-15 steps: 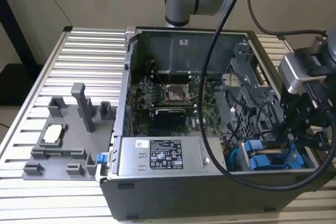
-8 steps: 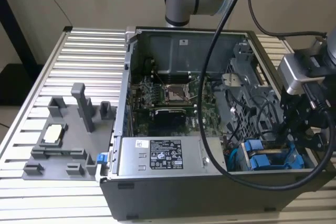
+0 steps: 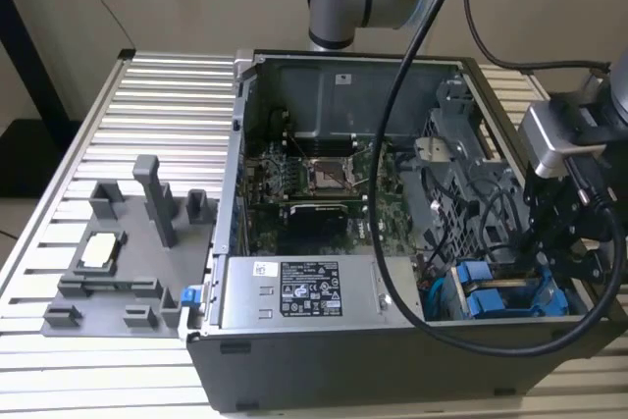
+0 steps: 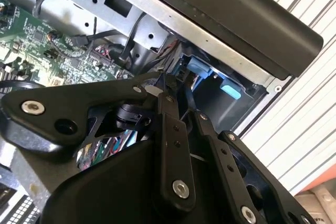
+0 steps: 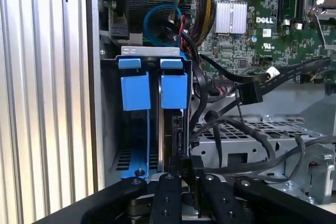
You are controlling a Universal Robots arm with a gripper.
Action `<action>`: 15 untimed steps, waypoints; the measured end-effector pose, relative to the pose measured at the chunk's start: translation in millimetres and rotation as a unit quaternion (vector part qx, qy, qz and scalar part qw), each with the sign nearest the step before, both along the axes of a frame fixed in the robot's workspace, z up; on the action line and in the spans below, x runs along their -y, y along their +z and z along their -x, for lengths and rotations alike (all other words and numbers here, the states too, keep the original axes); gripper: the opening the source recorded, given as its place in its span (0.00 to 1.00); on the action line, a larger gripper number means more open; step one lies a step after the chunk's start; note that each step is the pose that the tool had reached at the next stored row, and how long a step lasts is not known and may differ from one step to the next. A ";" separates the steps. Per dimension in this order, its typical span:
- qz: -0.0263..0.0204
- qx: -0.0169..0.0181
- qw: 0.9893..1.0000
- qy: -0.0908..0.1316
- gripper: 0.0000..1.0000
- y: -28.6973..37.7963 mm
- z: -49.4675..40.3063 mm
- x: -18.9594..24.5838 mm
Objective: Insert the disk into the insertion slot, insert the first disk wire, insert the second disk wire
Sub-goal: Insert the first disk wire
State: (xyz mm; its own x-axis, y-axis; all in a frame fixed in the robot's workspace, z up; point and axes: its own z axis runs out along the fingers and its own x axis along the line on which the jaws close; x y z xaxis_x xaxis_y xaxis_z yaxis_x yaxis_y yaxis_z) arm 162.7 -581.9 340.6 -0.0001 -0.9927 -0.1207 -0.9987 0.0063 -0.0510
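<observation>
drive bay (image 5: 152, 51): tight against case wall (image 5: 93, 103) | other side: black cables (image 5: 247, 129) crowd | over motherboard (image 3: 324, 179): open

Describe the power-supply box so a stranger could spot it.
Find the open computer case on the slatted table. Along its near wall in the exterior view lies the power-supply box. It is a grey box with a white sticker; the board behind it is green, the carriers beside it blue.

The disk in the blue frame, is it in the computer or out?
In: the first wrist view shows the disk standing on edge in the drive bay inside the computer case, beside another blue carrier.
</observation>
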 end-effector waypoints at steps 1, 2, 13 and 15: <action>0.000 0.000 1.000 0.000 0.19 -0.2 0.0 0.0; 0.000 0.000 1.000 0.000 0.19 -0.4 0.0 0.1; 0.003 0.000 1.000 -0.001 0.19 -3.8 1.7 0.2; 0.002 0.000 1.000 -0.001 0.19 -4.0 1.7 0.2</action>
State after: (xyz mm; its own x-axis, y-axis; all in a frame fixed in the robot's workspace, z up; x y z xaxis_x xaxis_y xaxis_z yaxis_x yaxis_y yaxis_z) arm 161.0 -582.1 336.6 -0.0029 -0.9933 -0.1158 -0.9987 0.0088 -0.0510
